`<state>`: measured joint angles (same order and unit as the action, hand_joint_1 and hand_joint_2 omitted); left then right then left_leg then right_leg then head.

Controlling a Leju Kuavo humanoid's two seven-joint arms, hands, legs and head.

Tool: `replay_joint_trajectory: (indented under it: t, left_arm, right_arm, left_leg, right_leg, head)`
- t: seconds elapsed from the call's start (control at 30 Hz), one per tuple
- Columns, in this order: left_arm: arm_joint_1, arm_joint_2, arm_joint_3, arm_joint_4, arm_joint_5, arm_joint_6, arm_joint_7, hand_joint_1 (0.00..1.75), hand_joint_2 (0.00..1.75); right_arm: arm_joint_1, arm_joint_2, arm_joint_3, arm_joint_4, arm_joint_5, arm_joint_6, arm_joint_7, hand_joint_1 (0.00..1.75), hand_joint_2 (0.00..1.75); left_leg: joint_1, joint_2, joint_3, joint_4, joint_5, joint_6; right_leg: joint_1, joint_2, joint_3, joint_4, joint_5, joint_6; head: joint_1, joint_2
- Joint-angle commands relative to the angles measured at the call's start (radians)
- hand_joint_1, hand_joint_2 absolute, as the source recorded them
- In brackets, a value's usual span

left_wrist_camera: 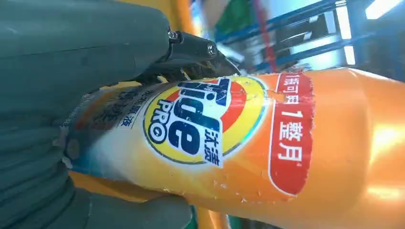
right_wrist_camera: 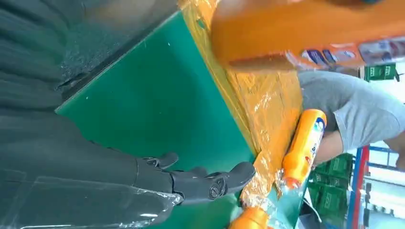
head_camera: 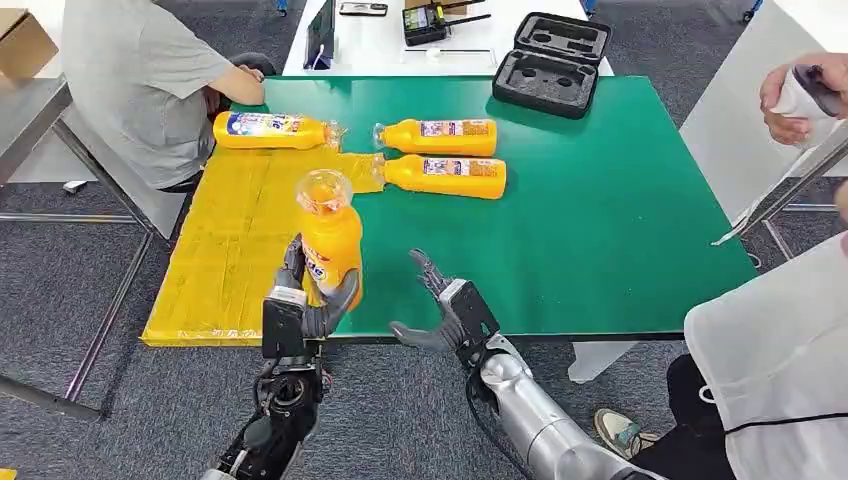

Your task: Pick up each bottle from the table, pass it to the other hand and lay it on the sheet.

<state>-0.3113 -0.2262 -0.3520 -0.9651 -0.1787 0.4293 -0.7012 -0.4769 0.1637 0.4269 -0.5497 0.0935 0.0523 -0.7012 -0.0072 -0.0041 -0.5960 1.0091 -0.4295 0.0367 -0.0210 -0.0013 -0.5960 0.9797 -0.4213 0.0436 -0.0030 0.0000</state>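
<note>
While an orange bottle (head_camera: 331, 245) is gripped upright by the left hand (head_camera: 308, 300) above the yellow sheet (head_camera: 240, 250), right hand (head_camera: 445, 310) held beside it, fingers spread, nothing held.

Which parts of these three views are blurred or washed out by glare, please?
Head view: sharp and evenly lit. Left wrist view: label sharp on the bottle, glare toward its right end, background blurred. Right wrist view: the near bottle at the top is blurred; right hand and green table clear.

Open black foam-lined case (head_camera: 551, 63) at table's (head_camera: 620, 230) far edge.
</note>
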Motion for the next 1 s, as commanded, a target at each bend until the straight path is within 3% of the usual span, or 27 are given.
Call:
replay_joint_trajectory:
  t: [0.03,0.2,0.23,0.33,0.43,0.53,0.6,0.73,0.77,0.9,1.0]
  left_arm:
    - [-0.13,0.133,-0.137,0.122,-0.084,0.13,0.003,1.71,1.75]
    - [-0.162,0.127,-0.125,0.191,-0.114,0.193,0.003,1.73,1.75]
    - [-0.194,0.118,-0.063,0.26,-0.261,0.269,0.003,1.71,1.75]
    - [-0.195,0.049,0.313,0.237,-0.89,0.269,0.104,1.68,1.75]
    - [-0.239,0.057,0.365,0.261,-1.153,0.269,0.223,1.64,1.75]
    - [-0.252,0.063,0.358,0.248,-1.236,0.269,0.28,1.61,1.75]
    - [-0.266,0.079,0.327,0.248,-1.3,0.269,0.347,1.43,1.75]
    - [-0.32,0.117,0.274,0.329,-1.355,0.269,0.435,1.34,1.75]
    - [-0.339,0.123,0.27,0.365,-1.358,0.269,0.444,1.41,1.75]
    - [-0.42,0.149,0.188,0.534,-1.392,0.269,0.569,1.36,1.75]
    - [-0.441,0.153,0.164,0.572,-1.392,0.269,0.584,1.36,1.75]
  right_arm:
    - [0.008,-0.015,-0.041,0.019,-0.012,-0.02,0.003,0.0,1.75]
    - [0.014,-0.013,-0.054,0.016,-0.02,-0.021,0.003,0.0,1.75]
    - [0.017,-0.011,-0.06,0.019,-0.023,-0.017,0.003,0.0,1.75]
    - [0.011,-0.002,-0.069,0.027,-0.023,-0.014,0.003,0.0,1.75]
    - [0.005,0.003,-0.074,0.039,-0.025,-0.009,0.003,0.0,1.75]
    - [0.007,0.006,-0.076,0.04,-0.027,-0.002,0.003,0.0,1.75]
    - [0.008,0.01,-0.077,0.045,-0.029,0.006,0.003,0.0,1.75]
    - [0.0,0.025,-0.074,0.056,-0.029,0.023,0.003,0.0,1.75]
    - [-0.001,0.028,-0.073,0.058,-0.028,0.021,0.003,0.0,1.75]
    - [0.001,0.028,-0.071,0.062,-0.032,0.021,0.003,0.0,1.75]
    - [0.0,0.027,-0.07,0.063,-0.032,0.019,0.003,0.0,1.75]
  left_leg:
    - [0.001,0.0,0.002,-0.001,0.0,-0.002]
    - [0.002,-0.001,0.003,0.0,-0.001,-0.002]
    - [0.001,-0.001,0.002,0.0,-0.001,-0.002]
    - [0.002,0.002,0.002,0.001,-0.001,-0.002]
    - [0.002,0.002,0.001,0.001,-0.001,-0.002]
    - [0.002,0.001,0.001,0.001,0.0,-0.003]
    - [0.003,0.0,0.002,0.001,0.0,-0.003]
    - [0.002,0.0,0.001,0.0,0.0,-0.003]
    - [0.002,0.001,0.001,0.001,0.0,-0.003]
    - [0.002,0.001,0.003,0.0,0.0,-0.004]
    - [0.002,-0.002,0.002,0.001,0.0,-0.003]
  right_leg:
    - [0.001,-0.001,0.003,-0.001,0.0,-0.002]
    - [0.002,-0.001,0.004,-0.001,-0.001,-0.002]
    - [0.001,-0.001,0.003,-0.001,-0.001,-0.002]
    - [0.002,0.001,0.002,0.0,0.0,-0.002]
    - [0.002,0.002,0.001,0.0,0.0,-0.002]
    - [0.002,0.001,0.002,0.001,0.0,-0.003]
    - [0.003,0.0,0.002,0.0,-0.001,-0.003]
    - [0.002,0.0,0.001,0.0,0.0,-0.002]
    - [0.002,0.0,0.001,0.001,0.0,-0.002]
    - [0.002,0.001,0.003,0.001,-0.001,-0.003]
    - [0.002,-0.002,0.003,0.001,-0.001,-0.003]
  head:
    - [0.0,0.0]
    - [0.0,0.0]
    - [0.0,0.0]
    - [0.0,0.0]
    - [0.0,0.0]
    - [0.0,0.0]
    - [0.0,0.0]
    - [0.0,0.0]
    - [0.0,0.0]
    - [0.0,0.0]
    - [0.0,0.0]
